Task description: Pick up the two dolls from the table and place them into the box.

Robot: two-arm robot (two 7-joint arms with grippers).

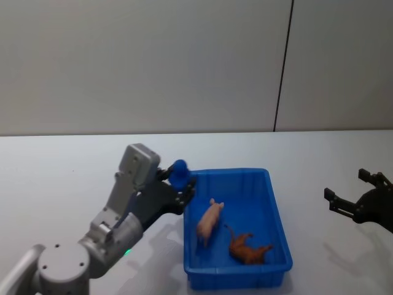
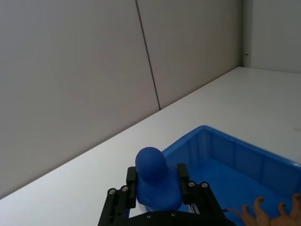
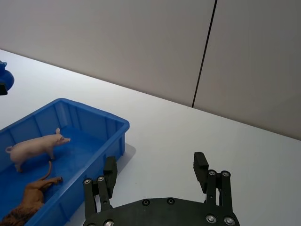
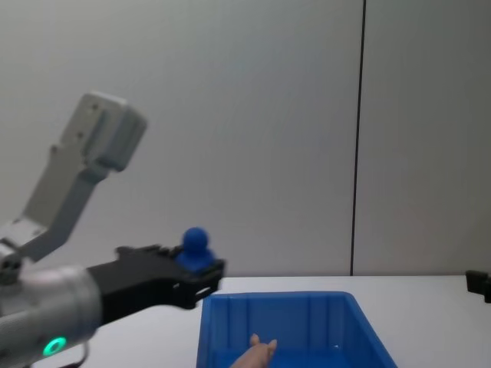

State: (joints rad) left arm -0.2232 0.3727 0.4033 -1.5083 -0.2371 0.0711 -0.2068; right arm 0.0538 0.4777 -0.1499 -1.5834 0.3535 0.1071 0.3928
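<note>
Two dolls lie inside the box [image 1: 277, 212]: the pale pink pig doll [image 1: 209, 222] stands on the floor of the box toward its left wall, and the brown maned doll [image 1: 248, 249] lies on its side beside it, closer to the near wall and the near right corner. The two are close together; whether they touch cannot be told. In the right wrist view the pink one stands upright on four legs, snout toward the far wall, and the brown one sprawls along the near wall. The box sits on the white table [image 1: 61, 166], at its near middle. The left gripper [image 1: 182, 183] hangs above the far left corner of the box, at the rim, opening around a small blue rounded figure [image 1: 178, 174]; the left wrist view shows its black fingers [image 2: 183, 178] on both sides of that figure, whose rounded head sticks up between them. The right gripper [image 1: 350, 192] is over the table's right part, well apart from the box, jaws spread wide and holding nothing. A grey panelled wall [image 1: 184, 61] stands behind the table's far edge.
</note>
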